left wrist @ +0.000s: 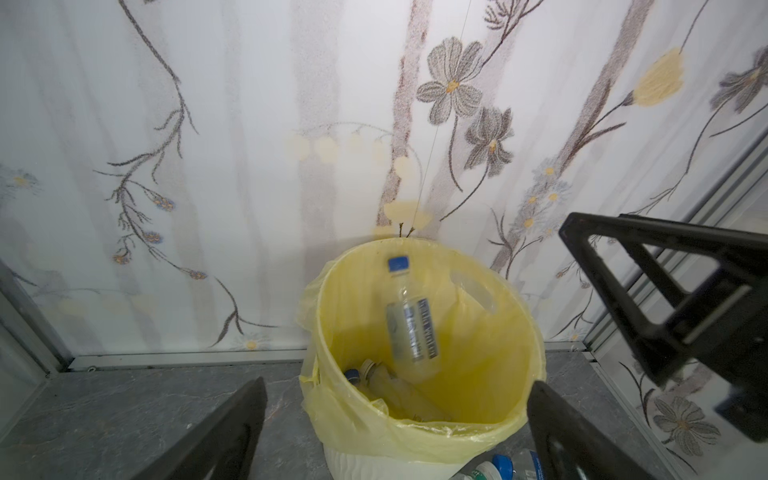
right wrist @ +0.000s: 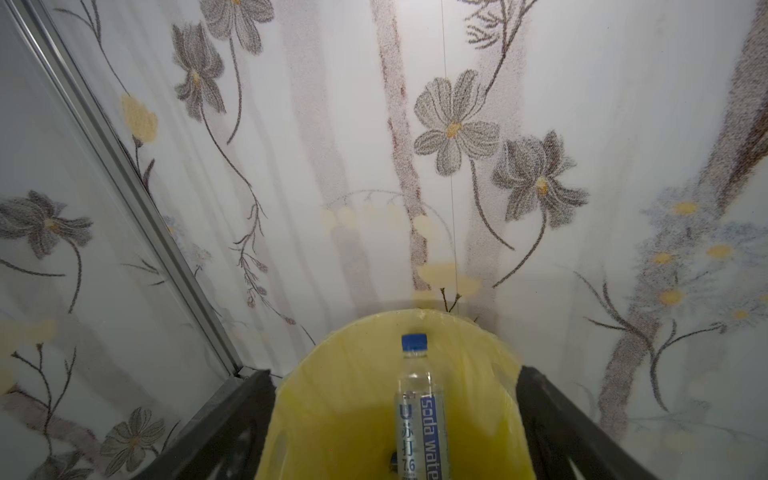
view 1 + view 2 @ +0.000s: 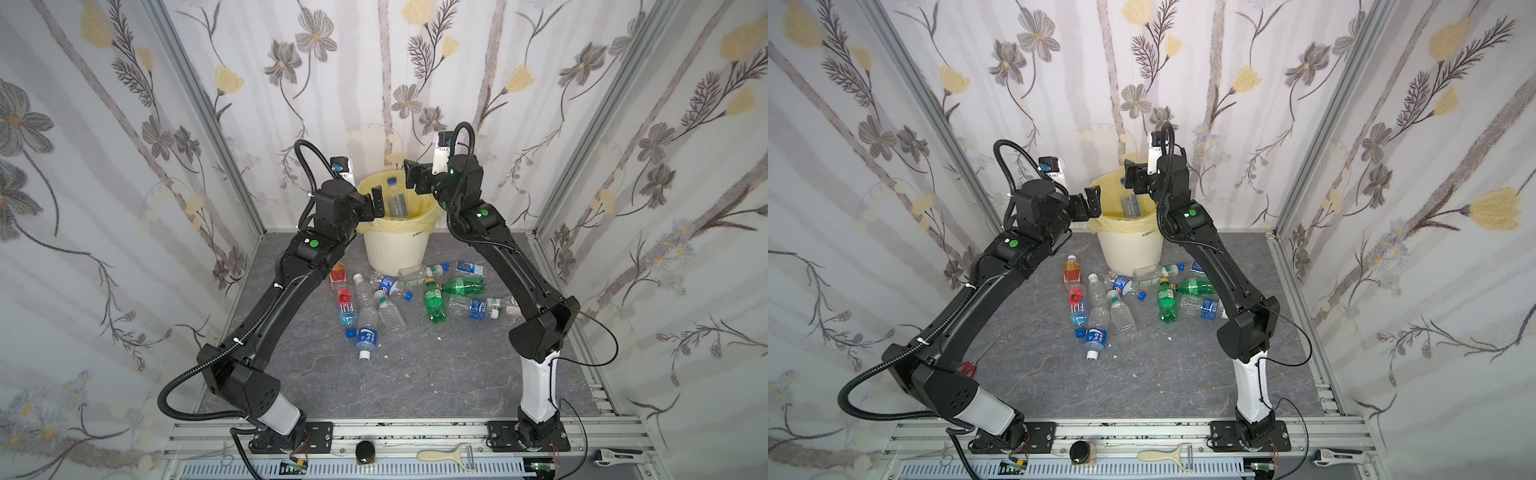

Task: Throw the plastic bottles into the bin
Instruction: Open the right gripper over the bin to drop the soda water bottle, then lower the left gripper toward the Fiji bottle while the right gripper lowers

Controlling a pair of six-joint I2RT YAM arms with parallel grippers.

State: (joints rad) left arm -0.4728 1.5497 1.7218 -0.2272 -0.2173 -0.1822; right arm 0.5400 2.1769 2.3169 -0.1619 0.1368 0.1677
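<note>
Bin [image 3: 395, 253] with a yellow bag [image 3: 426, 222] folded over its rim, standing at the back of the grey floor [image 3: 415, 374] against the flowered wall, as seen in both top views. The left gripper [image 3: 377, 206] hovers at the bin's left rim, jaws spread and empty. The right gripper [image 3: 411, 176] hangs above the far right rim, jaws likewise apart. Between them, inside the bin's mouth, a clear bottle [image 3: 395, 201] with a blue cap appears blurred, cap uppermost, touched by neither gripper. Loose bottles [image 3: 392, 318] lie scattered on the floor in front of the bin [image 3: 1129, 253]: two green bottles [image 3: 434, 301], an orange-red bottle [image 3: 337, 274] partly under the left arm, and several clear ones with blue labels.

Left wrist view. The fingers [image 1: 232, 424] of the left gripper [image 1: 397, 384] stand wide apart on either side of the bin [image 1: 415, 434], with nothing between them. The clear bottle [image 1: 409, 328], blurred and slightly tilted, sits within the bag-lined interior above other bottles [image 1: 386, 386] lying at the bottom. One finger [image 1: 715, 353] of the right gripper shows beside the rim.

Right wrist view. The fingers [image 2: 232, 419] of the right gripper [image 2: 392, 382] stand wide on either side of the bin [image 2: 332, 415]. The clear bottle [image 2: 419, 415], labelled "soda water", is upright between them with a gap on each side, its body inside the bin's mouth.
</note>
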